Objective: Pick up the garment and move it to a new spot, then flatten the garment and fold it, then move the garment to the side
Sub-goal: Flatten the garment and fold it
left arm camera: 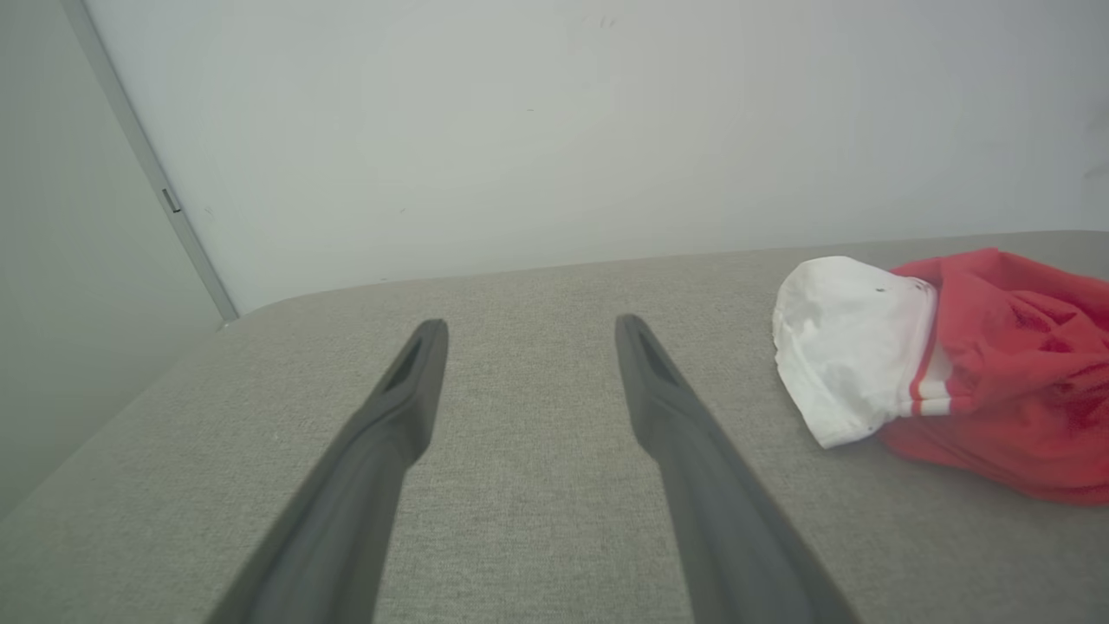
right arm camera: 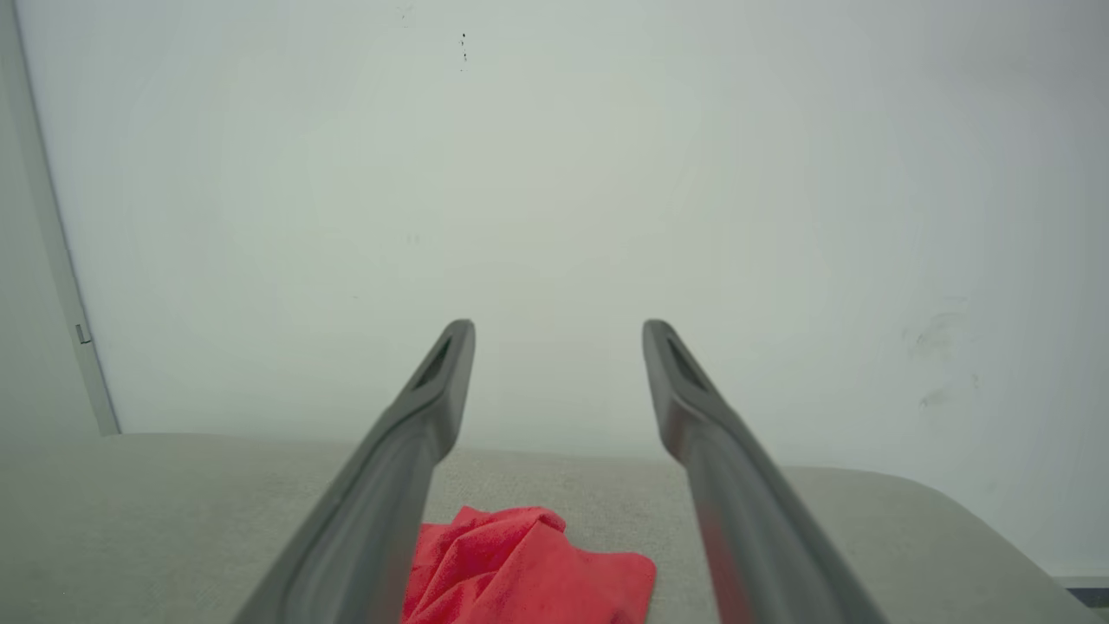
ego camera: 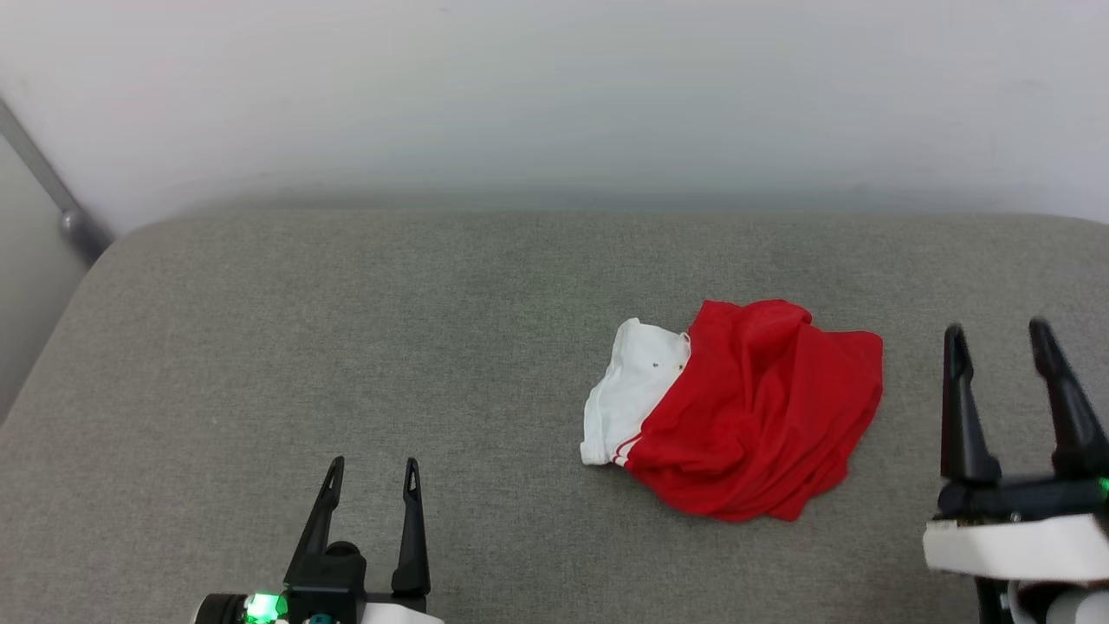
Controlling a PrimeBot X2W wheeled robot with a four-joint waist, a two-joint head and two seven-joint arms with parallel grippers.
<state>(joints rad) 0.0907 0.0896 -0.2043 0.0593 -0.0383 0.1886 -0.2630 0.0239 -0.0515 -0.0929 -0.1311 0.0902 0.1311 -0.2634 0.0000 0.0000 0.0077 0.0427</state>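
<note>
This looks like a plain indoor room set up for robot trials, closer to a lab than a home. A white wall (ego camera: 554, 87) with faint scuffs stands directly behind a broad grey fabric pad (ego camera: 346, 329) with rounded corners. A grey metal strip (ego camera: 43, 178) runs down the wall toward the pad's far left corner, and a crumpled garment (ego camera: 754, 416) lies on the pad toward its right edge.

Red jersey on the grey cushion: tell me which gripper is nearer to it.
Right. The right gripper is open just beside the red jersey; the left gripper, also open, sits farther off, beyond the white sleeve.
</note>
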